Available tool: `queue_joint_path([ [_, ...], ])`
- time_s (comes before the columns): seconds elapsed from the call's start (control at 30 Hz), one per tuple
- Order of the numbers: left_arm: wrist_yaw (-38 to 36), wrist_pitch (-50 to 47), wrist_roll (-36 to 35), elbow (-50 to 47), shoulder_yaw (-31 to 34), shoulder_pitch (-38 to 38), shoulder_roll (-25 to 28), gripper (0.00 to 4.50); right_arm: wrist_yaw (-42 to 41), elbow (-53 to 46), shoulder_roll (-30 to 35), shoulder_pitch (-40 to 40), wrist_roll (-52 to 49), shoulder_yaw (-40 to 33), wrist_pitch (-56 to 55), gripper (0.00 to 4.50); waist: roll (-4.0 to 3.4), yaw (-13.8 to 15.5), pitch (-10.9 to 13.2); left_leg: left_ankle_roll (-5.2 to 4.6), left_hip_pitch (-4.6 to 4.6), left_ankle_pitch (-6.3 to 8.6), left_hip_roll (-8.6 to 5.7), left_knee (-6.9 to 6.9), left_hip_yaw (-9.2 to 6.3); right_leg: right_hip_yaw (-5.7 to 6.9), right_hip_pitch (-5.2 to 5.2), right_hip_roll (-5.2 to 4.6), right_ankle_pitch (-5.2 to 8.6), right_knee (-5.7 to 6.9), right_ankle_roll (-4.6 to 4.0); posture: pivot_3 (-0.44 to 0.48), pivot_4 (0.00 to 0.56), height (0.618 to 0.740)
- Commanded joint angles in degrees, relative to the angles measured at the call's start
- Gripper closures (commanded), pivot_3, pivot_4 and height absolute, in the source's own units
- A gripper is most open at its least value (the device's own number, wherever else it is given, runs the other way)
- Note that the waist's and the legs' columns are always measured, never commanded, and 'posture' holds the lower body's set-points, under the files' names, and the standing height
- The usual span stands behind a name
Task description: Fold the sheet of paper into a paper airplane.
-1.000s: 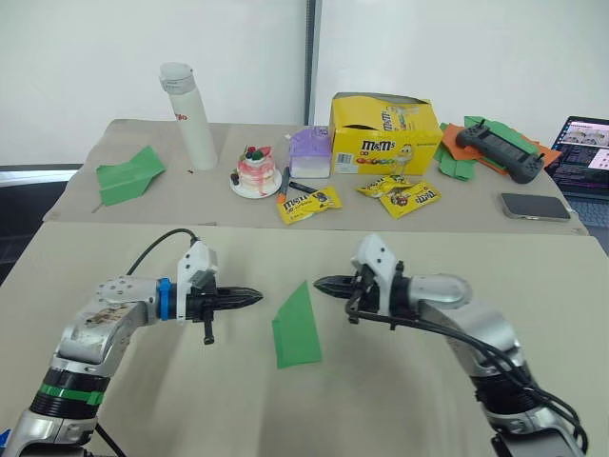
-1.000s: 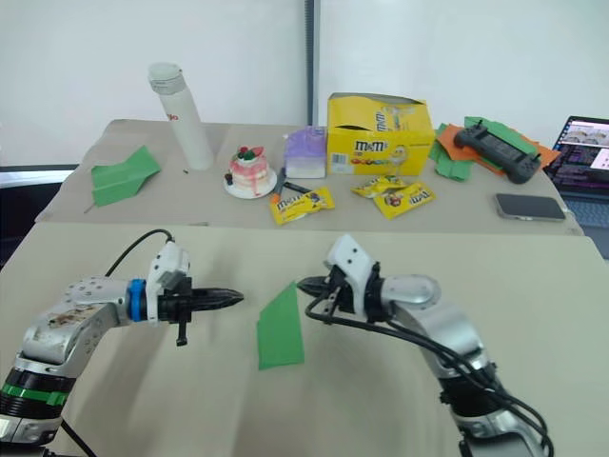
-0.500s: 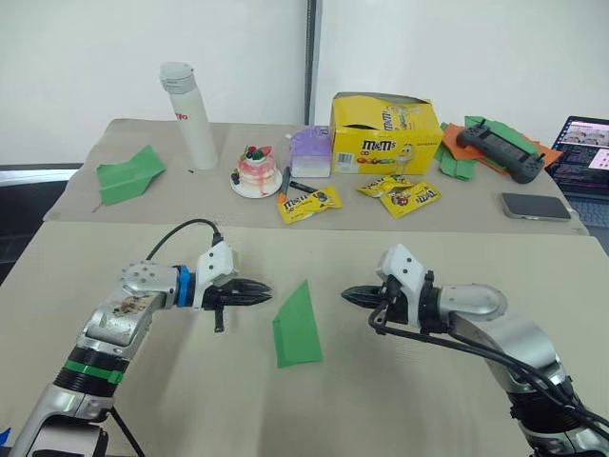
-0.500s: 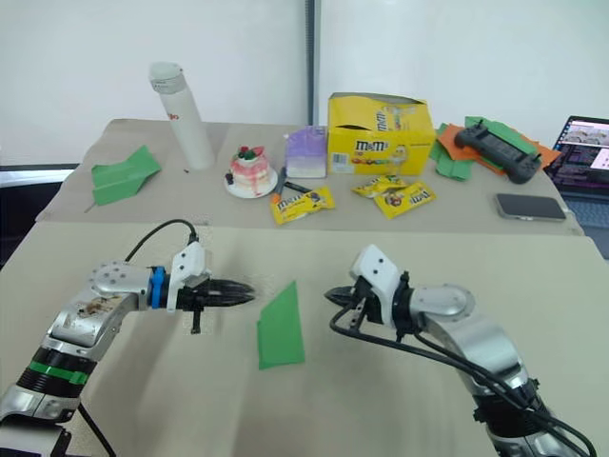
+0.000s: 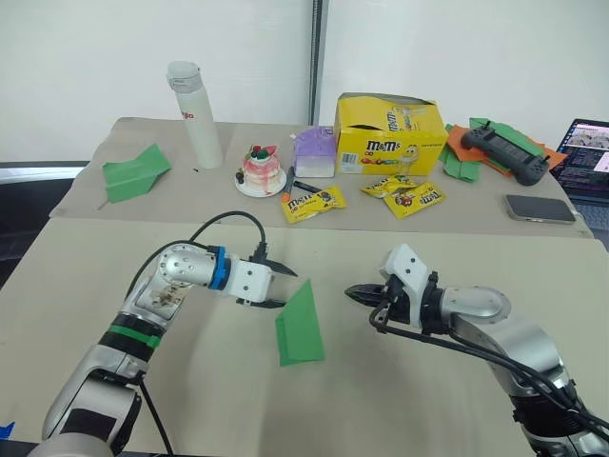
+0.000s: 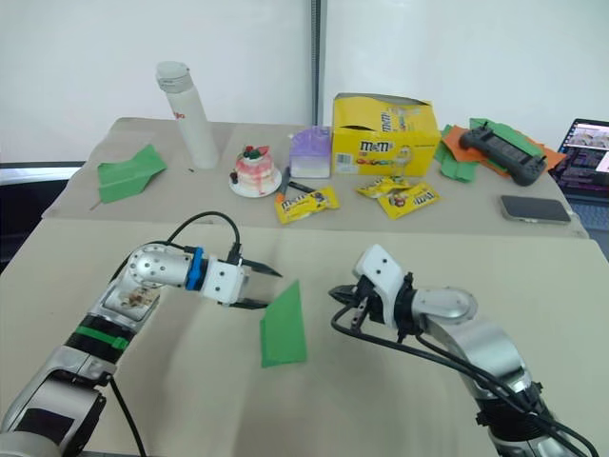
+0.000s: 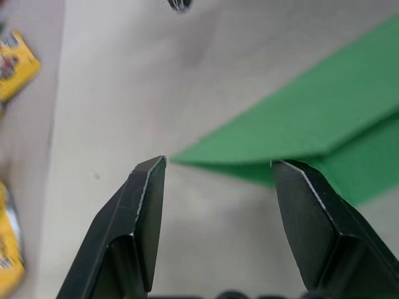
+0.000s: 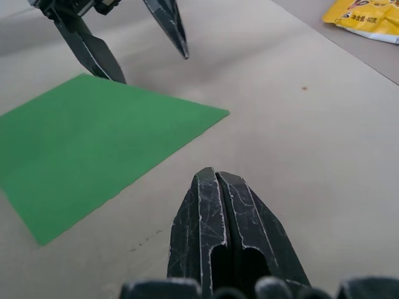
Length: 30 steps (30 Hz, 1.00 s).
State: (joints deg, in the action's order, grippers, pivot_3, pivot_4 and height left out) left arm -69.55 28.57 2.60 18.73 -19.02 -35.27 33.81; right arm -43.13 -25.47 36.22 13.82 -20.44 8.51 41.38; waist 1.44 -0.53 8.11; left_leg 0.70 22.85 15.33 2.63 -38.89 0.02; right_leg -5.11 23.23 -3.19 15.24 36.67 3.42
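The sheet of paper (image 5: 300,327) lies folded into a narrow bright-green shape on the near table, its pointed far corner slightly raised. My left gripper (image 5: 287,290) stands open right at the sheet's left edge, one finger on each side of that raised corner; the left wrist view shows the paper (image 7: 299,131) just beyond the spread fingertips (image 7: 149,180). My right gripper (image 5: 350,290) is shut with nothing in it, a short way right of the sheet and pointing at it, as the right wrist view (image 8: 209,174) confirms. The paper airplane is on the far table, at the left.
On the far table stand a white bottle (image 5: 195,114), a toy cake (image 5: 259,171), a yellow M&M's box (image 5: 388,133) and candy packets (image 5: 312,202). The green paper plane (image 5: 135,173) lies far left; a controller (image 5: 504,152) on a paper heap, a phone (image 5: 540,208) far right.
My left gripper has moved right up to the sheet's edge and opened. My right gripper has drawn back to the right, away from the sheet, still shut.
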Motion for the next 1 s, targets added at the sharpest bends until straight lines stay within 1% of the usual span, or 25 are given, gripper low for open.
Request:
queue_joint_path([
  [0.03, 1.6, 6.3, 2.4, 1.6, -1.3, -2.0, -0.8, 1.66, 1.1, -2.4, 0.0, -0.2, -0.1, -1.0, -0.1, 4.5, 0.0, 0.0, 0.0, 0.0, 0.0, 0.0, 0.0, 0.0, 0.0, 0.0, 0.0, 0.0, 0.0, 0.01, 0.0, 0.0, 0.15, 0.74],
  [0.1, 1.8, 10.7, 5.1, 3.7, -3.1, -2.6, -0.5, 1.66, 1.7, -2.4, 0.2, -0.2, 0.1, -1.2, 0.0, 4.5, 0.0, -0.1, 0.0, 0.0, -0.01, 0.0, 0.0, 0.0, 0.0, -0.01, 0.0, 0.0, 0.0, 0.02, 0.0, 0.0, 0.15, 0.74],
  [0.2, 2.6, 14.5, 6.6, 6.1, -4.5, -3.2, -0.9, 1.66, 2.3, -2.1, 0.2, -0.1, 0.1, -1.4, -0.1, 4.5, 0.0, -0.2, 0.0, -0.01, -0.03, 0.0, 0.0, 0.0, 0.0, -0.02, 0.0, 0.01, 0.0, 0.04, 0.0, 0.0, 0.15, 0.74],
  [0.23, 2.6, 15.1, 6.5, 6.6, -4.8, -3.4, -1.0, 1.91, 2.5, -2.0, 0.2, 0.1, 0.2, -1.5, -0.1, 4.5, 0.0, -0.2, 0.0, -0.01, -0.02, 0.0, 0.0, 0.0, 0.0, -0.01, 0.01, 0.01, 0.0, 0.05, 0.0, 0.0, 0.15, 0.74],
  [0.37, 2.6, 15.9, 6.2, 7.4, -5.2, -3.9, -1.0, 3.19, 3.0, -1.8, 0.2, 0.3, 0.1, -1.5, 0.0, 4.5, 0.0, -0.2, 0.0, -0.01, -0.01, 0.0, 0.0, -0.04, 0.0, -0.01, 0.01, 0.0, 0.0, 0.07, 0.01, 0.0, 0.15, 0.74],
  [0.4, 2.3, 15.7, 6.1, 7.2, -5.2, -3.9, -0.7, 3.49, 3.1, -1.8, 0.2, 0.3, 0.1, -1.3, 0.0, 4.5, 0.0, -0.2, 0.0, -0.01, -0.01, 0.0, 0.0, -0.04, 0.0, -0.02, 0.01, 0.0, 0.0, 0.07, 0.01, 0.0, 0.15, 0.74],
  [0.43, 2.2, 15.6, 6.1, 6.9, -5.2, -3.9, -0.4, 3.93, 3.2, -1.6, 0.1, 0.5, 0.2, -1.2, -0.1, 4.5, 0.0, -0.2, 0.0, -0.01, -0.01, 0.0, 0.0, -0.04, -0.01, -0.01, 0.01, 0.0, 0.0, 0.08, 0.01, 0.0, 0.15, 0.74],
  [0.5, 1.8, 13.3, 5.4, 5.7, -4.6, -3.5, 0.2, 4.48, 3.3, -1.2, -0.1, 0.8, 0.3, -0.9, -0.2, 4.5, 0.0, -0.2, 0.0, -0.01, -0.01, 0.0, 0.0, -0.04, 0.0, -0.02, 0.01, 0.0, 0.0, 0.08, 0.01, 0.0, 0.15, 0.74],
  [0.67, 2.2, 6.0, 5.7, 1.6, -3.5, -2.7, 1.5, 4.48, 3.4, -0.2, -0.2, 2.0, 0.5, -0.6, -0.2, 4.5, 0.0, -0.2, 0.0, -0.01, -0.02, 0.0, 0.0, -0.05, -0.01, -0.01, 0.01, 0.01, 0.01, 0.13, 0.01, 0.0, 0.15, 0.74],
  [0.7, 3.1, 0.8, 6.9, -0.7, -2.7, -1.9, 2.1, 4.48, 4.0, 0.5, -0.5, 2.9, 0.5, -1.1, 0.1, 4.5, 0.0, -0.2, 0.0, -0.01, -0.03, 0.0, 0.0, -0.05, -0.01, -0.01, 0.01, 0.01, 0.01, 0.13, 0.02, 0.0, 0.15, 0.74],
  [0.73, 3.7, -7.5, 7.9, -4.2, -1.6, -0.5, 2.7, 4.48, 5.1, 1.8, -0.8, 4.2, 0.9, -1.9, 0.3, 4.5, 0.0, -0.2, 0.0, -0.01, -0.03, 0.0, 0.0, -0.05, -0.01, -0.01, 0.01, 0.01, 0.01, 0.14, 0.02, 0.0, 0.15, 0.74],
  [0.77, 4.2, -13.8, 8.6, -7.0, -0.9, 0.6, 3.2, 4.48, 5.9, 2.8, -1.1, 5.1, 1.2, -2.5, 0.4, 4.5, -0.01, -0.5, 0.0, -0.01, -0.03, -0.01, 0.01, -0.05, -0.02, -0.01, 0.01, 0.01, 0.01, 0.15, 0.02, 0.0, 0.15, 0.74],
  [0.83, 5.2, -26.2, 9.0, -13.1, 0.7, 3.1, 3.3, 4.48, 7.5, 4.8, -1.4, 6.8, 2.1, -3.6, 0.2, 4.5, -0.01, -0.6, 0.0, -0.01, -0.04, 0.0, 0.0, -0.05, -0.01, -0.04, 0.02, 0.02, 0.02, 0.2, 0.04, 0.0, 0.15, 0.74],
  [0.93, 5.8, -40.9, 9.5, -21.9, 1.6, 5.6, 2.7, 4.48, 9.1, 6.8, -1.6, 8.2, 3.1, -4.7, -0.3, 4.5, -0.01, -0.4, 0.0, -0.01, -0.04, 0.0, 0.01, -0.05, -0.03, -0.02, 0.04, 0.02, 0.04, 0.25, 0.07, 0.0, 0.15, 0.74],
  [1.0, 5.8, -48.5, 9.7, -26.6, 1.1, 6.4, 2.4, 4.48, 9.6, 7.6, -1.7, 8.8, 3.6, -4.9, -0.8, 4.5, -0.01, -0.2, 0.0, -0.01, -0.03, -0.01, 0.0, -0.05, -0.04, -0.02, 0.04, 0.02, 0.04, 0.25, 0.07, 0.0, 0.15, 0.74],
])
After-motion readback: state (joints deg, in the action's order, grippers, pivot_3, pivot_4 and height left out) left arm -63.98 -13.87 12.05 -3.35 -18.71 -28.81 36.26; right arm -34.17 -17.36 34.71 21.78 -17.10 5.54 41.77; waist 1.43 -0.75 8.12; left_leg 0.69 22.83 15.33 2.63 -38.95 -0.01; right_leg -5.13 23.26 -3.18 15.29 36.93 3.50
